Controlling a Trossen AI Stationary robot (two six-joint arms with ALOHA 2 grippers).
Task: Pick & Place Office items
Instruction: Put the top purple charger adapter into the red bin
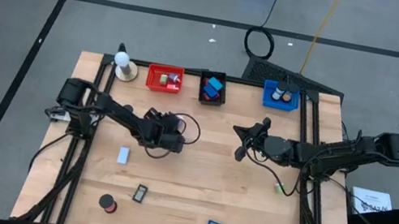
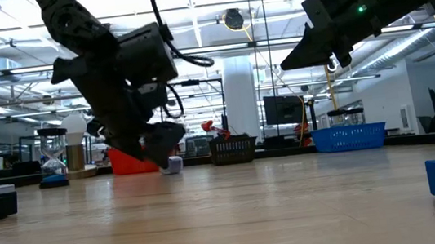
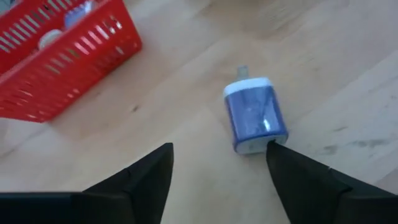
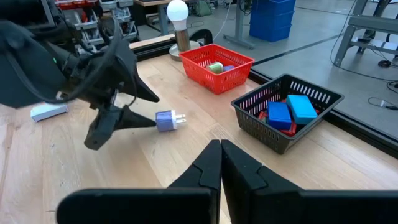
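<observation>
Left end effector (image 3: 217, 168) low over bench (image 1: 195, 185), fingers apart, empty; one fingertip (image 3: 277, 152) touching or just beside blue plug adapter (image 3: 255, 118), cannot tell which. Adapter lies on its side, prongs away from fingers, near red basket (image 3: 62, 62). Right end effector (image 4: 221, 165) raised mid-bench, fingers together, empty. Open wood between arms. Small items along front edge hard to make out

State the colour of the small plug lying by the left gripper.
The plug has a blue body with a white end and metal prongs; the left wrist view shows it best.
</observation>
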